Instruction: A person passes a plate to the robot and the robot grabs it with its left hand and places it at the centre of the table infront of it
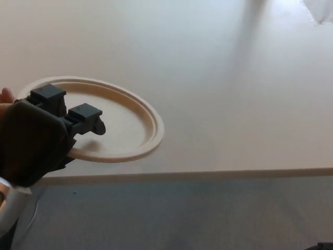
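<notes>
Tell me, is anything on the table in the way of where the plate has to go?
No, nothing visible. The left hand holds the plate at the table's near left edge, and the middle looks bare.

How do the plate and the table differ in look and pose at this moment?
The plate is round with a raised rim; the table is a broad flat surface with a straight front edge. The plate is held up at a tilt by the left hand, at the table's left front; the table lies level. Both are a pale cream colour.

Desk [218, 78] was bare ahead and right; only a person's fingertip [6, 95] sat at left edge.
</notes>
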Tool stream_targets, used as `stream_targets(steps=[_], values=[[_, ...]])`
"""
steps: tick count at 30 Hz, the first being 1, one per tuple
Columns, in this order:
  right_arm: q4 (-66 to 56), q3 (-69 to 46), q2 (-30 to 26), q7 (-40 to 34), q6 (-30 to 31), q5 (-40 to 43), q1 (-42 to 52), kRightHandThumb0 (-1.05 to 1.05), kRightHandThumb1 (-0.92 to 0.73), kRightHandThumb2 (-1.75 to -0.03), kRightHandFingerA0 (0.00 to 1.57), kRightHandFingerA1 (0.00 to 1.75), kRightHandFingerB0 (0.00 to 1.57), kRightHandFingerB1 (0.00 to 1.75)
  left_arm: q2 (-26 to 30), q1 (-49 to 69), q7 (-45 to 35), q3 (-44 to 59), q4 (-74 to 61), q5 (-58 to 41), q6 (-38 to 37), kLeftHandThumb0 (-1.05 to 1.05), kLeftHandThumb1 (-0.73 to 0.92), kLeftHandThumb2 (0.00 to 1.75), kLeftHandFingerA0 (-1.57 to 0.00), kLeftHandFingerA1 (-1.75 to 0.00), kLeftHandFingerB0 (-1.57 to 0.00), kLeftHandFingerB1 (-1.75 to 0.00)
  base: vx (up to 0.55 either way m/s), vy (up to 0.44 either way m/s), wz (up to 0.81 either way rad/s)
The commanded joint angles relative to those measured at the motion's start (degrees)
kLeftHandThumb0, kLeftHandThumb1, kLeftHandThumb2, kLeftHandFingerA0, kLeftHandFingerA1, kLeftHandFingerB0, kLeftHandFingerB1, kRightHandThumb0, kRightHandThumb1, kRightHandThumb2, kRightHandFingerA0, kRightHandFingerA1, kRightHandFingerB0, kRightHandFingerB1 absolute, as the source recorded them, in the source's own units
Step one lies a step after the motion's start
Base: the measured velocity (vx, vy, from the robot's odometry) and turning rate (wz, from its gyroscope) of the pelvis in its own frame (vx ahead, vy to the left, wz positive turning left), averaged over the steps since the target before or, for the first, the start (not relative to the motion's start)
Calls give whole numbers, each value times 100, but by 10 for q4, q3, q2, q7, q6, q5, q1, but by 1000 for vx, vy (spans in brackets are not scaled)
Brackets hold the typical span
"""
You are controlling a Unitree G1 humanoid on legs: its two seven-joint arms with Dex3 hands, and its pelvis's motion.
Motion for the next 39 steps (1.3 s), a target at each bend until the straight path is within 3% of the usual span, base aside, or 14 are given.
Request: stream_targets(steps=[1, 3, 6, 11, 14, 15, 17, 20, 24, 28, 34, 35, 37, 39], values=[[2, -4, -11, 3, -1, 0, 0, -64, -76, -62, 67, 68, 48, 53, -2, 5, -20, -6, -66, -16, 11, -23, 59, 61, -93, -158, -76, -92, 0, 0, 0], [1, -3, -12, 3, 0, -1, -1, -64, -76, -63, 67, 68, 48, 53, -8, 3, -20, -8, -74, -26, 7, -24, 63, 58, -96, -153, -78, -91, 0, 0, 0], [2, -4, -11, 1, 2, -1, -1, -62, -76, -63, 67, 67, 49, 52, -19, -19, 32, -13, -81, -17, -16, -19, 64, 62, -90, -163, -65, -117, 0, 0, 0], [2, -6, -10, 2, 5, 1, -1, -61, -76, -63, 67, 67, 48, 51, -32, -43, 82, -12, -78, -19, -42, -22, 64, 62, -87, -165, -67, -122, 0, 0, 0], [1, -1, -13, 0, 1, -5, -5, -62, -77, -63, 67, 66, 52, 53, -46, -91, 129, -2, -95, 0, -42, -15, 72, 65, -94, -172, -62, -138, 0, 0, 0], [0, -1, -13, 0, 1, -5, -5, -63, -77, -63, 67, 67, 53, 53, -49, -102, 129, 0, -98, 0, -37, -11, 67, 62, -87, -168, -57, -142, 0, 0, 0], [0, -2, -14, 1, 0, -4, -3, -63, -77, -63, 69, 68, 54, 54, -52, -119, 112, 0, -96, -1, -21, -13, 63, 60, -77, -168, -59, -142, 0, 0, 0], [3, -4, -11, 3, -1, 0, 0, -64, -75, -63, 69, 69, 50, 53, -43, -139, 104, -2, -58, -7, -17, -18, 63, 60, -81, -163, -68, -118, 0, 0, 0], [6, -1, -9, 3, -3, -4, 2, -64, -77, -63, 68, 68, 54, 54, -37, -186, 124, -20, 54, 15, 1, -16, 68, 61, -85, -167, -66, -131, 0, 0, 0], [3, 3, -11, 0, 0, -7, 4, -62, -78, -63, 71, 66, 58, 54, -34, -239, 139, -44, 173, 28, 21, -11, 64, 58, -80, -164, -65, -123, 0, 0, 0], [0, 6, -10, 0, 0, -7, 5, -62, -78, -63, 71, 66, 59, 54, -31, -313, 160, -73, 321, 32, 38, -13, 62, 58, -86, -170, -67, -131, 0, 0, 0], [1, 6, -10, 0, 0, -7, 5, -62, -75, -64, 71, 66, 56, 53, -31, -326, 153, -80, 343, 33, 46, -21, 58, 59, -89, -166, -77, -101, 0, 0, 0], [1, 4, -10, 3, 0, -3, 2, -61, -77, -63, 71, 67, 59, 54, -38, -366, 143, -96, 410, 34, 67, -25, 55, 61, -92, -160, -86, -86, 0, 0, 0], [0, 5, -11, 3, -1, -4, 1, -61, -77, -63, 71, 66, 58, 54, -42, -386, 150, -107, 444, 34, 72, -24, 55, 61, -92, -162, -86, -88, 0, 0, 0]])
